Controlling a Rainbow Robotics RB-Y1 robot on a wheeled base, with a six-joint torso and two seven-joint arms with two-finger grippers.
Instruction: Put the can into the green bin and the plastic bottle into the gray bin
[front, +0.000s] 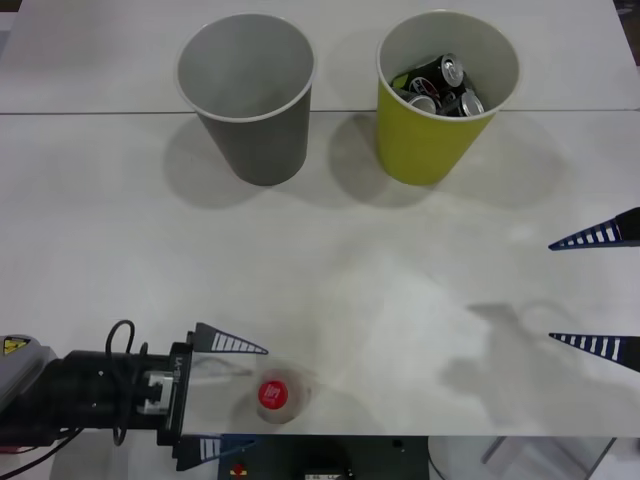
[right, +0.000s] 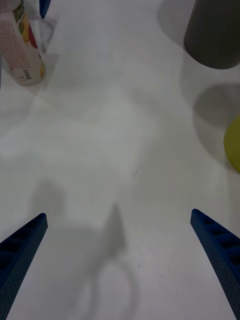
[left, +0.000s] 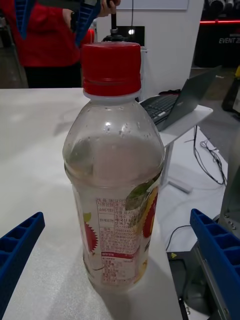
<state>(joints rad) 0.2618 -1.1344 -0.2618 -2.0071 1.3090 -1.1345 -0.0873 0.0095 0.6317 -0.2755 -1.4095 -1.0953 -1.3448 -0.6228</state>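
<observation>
With the left gripper (front: 232, 398) spread-fingered around the plastic bottle (front: 277, 396) at the surface's (front: 330, 300) near edge: risk of toppling it off. Right gripper (front: 598, 292) parked right, fingers apart.

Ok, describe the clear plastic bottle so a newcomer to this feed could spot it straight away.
Start at the white table and go to its near edge, far from the gray bin and yellow-green bin at the back. There, between the open blue fingers of the left gripper, stands the small clear plastic bottle, upright. Its red screw cap marks it out.
</observation>
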